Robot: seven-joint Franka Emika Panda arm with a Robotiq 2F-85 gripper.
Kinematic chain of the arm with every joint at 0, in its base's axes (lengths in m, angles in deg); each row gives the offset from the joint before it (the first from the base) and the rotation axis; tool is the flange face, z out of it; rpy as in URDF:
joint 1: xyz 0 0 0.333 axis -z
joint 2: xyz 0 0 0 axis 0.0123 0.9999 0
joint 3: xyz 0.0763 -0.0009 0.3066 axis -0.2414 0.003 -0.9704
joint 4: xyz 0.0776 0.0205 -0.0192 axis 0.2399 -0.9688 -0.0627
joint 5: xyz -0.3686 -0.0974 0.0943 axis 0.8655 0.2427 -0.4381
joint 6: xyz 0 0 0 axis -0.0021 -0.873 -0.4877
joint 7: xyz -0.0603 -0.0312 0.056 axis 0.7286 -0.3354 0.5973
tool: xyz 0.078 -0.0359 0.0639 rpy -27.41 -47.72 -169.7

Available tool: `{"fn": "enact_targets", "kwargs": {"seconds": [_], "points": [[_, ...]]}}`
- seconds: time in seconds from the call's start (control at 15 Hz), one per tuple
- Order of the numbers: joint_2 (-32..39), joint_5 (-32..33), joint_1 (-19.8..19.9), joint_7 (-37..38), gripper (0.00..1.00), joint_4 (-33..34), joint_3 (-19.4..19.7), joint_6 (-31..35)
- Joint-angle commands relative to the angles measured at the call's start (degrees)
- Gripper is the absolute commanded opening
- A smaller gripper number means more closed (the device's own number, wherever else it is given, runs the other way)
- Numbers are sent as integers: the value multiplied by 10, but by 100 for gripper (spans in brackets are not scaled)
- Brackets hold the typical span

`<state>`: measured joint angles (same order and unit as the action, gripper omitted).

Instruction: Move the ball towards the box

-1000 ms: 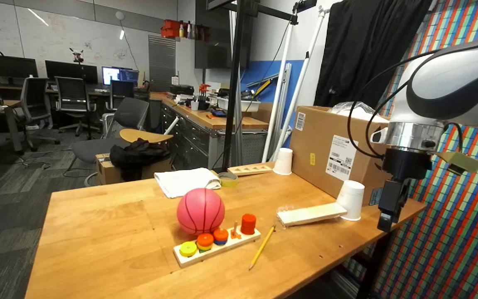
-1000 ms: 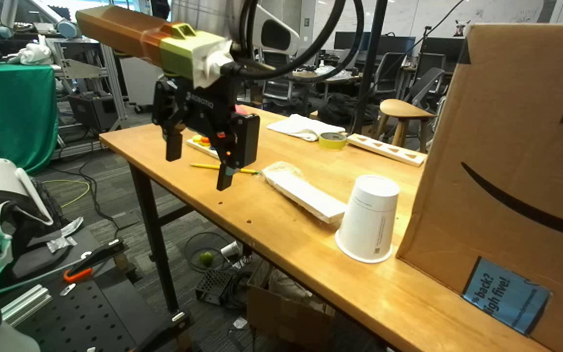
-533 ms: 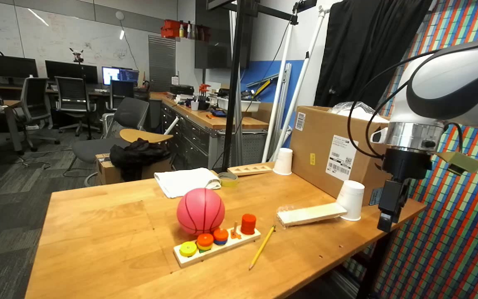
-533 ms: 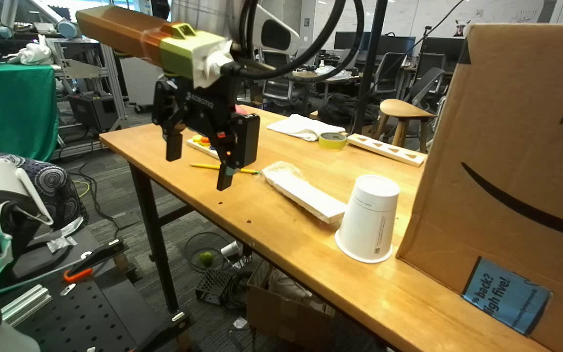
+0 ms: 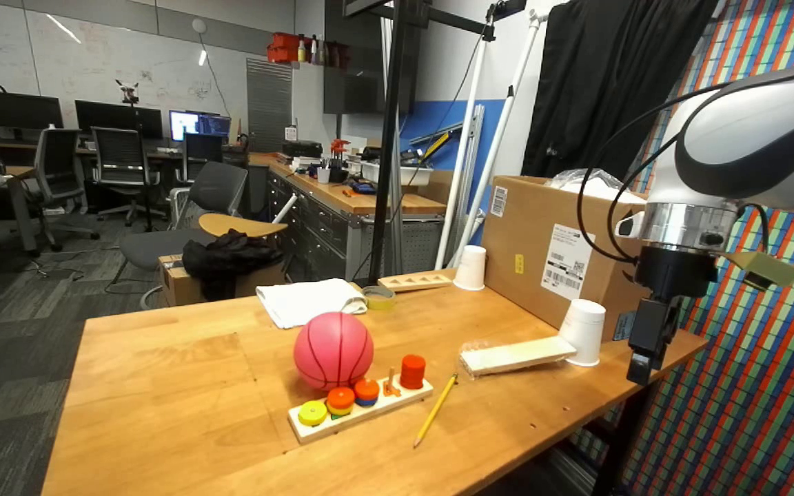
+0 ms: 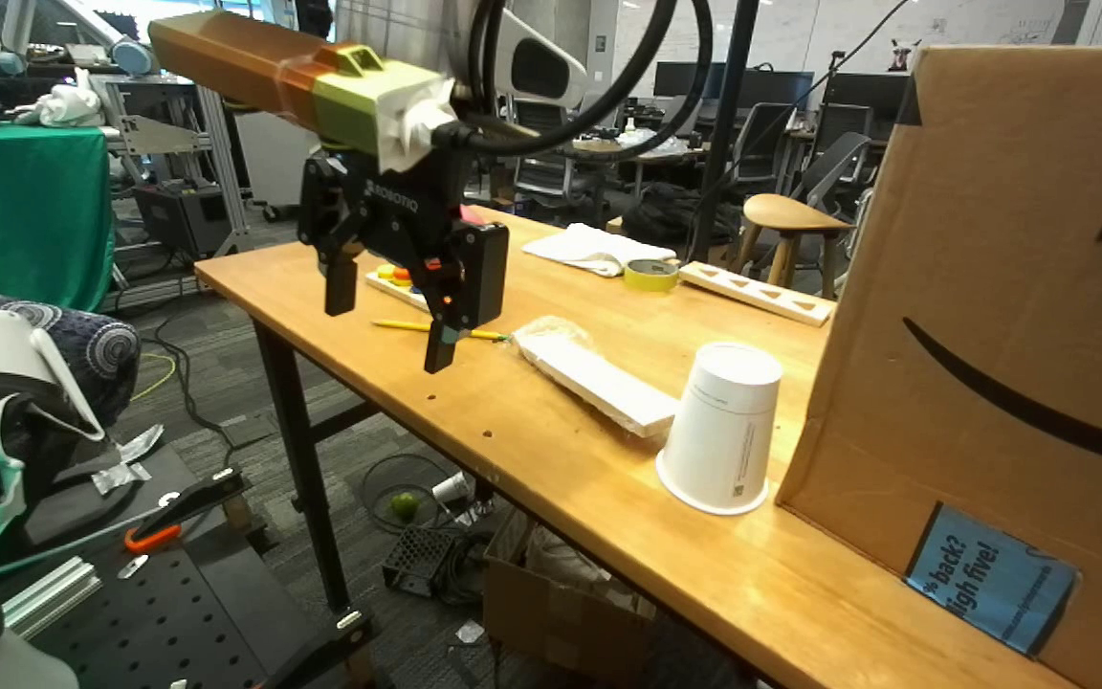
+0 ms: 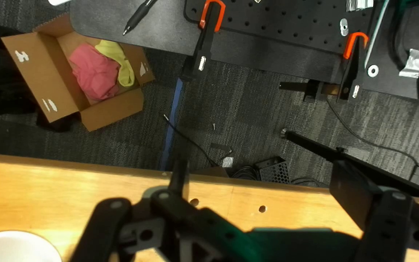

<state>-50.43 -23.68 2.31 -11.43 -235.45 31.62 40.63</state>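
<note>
Step (est.): pre-approach. Next: prob. swing to round pink basketball [image 5: 333, 350], nudge/carry it boxward. Ball sits on tan wooden counter [image 5: 163, 386], beside pale wooden ring-stacker [image 5: 364, 412], well apart from lg. brown cardboard box [image 5: 531, 241]. Black two-finger gripper [image 6: 388, 333] spread, empty. Ball: no long axis/heading.

The robot's white-and-black arm [image 5: 755, 138] is extended in from the right in an exterior view, its silvery wrist [image 5: 688, 226] turned straight down. The black tool [image 6: 388, 328] is held in the air, pointed downward, with its two fingers [image 6: 341, 287] parted widely. In the wrist view, both fingers are seen at the near side, blurred and set well apart, left and right. Black cables [image 6: 513, 146] are looped off the wrist; an orange-and-green housing [image 6: 293, 86] is mounted above the tool.
</note>
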Motion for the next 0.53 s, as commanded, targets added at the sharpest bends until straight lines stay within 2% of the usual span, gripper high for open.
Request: {"fn": "enact_targets", "kwargs": {"seconds": [0.0, 0.47], "points": [[-1, -7, 2, 0, 100, 0, -14, 3], [-9, -37, -87, 24, 100, 16, -116, 45]]}}
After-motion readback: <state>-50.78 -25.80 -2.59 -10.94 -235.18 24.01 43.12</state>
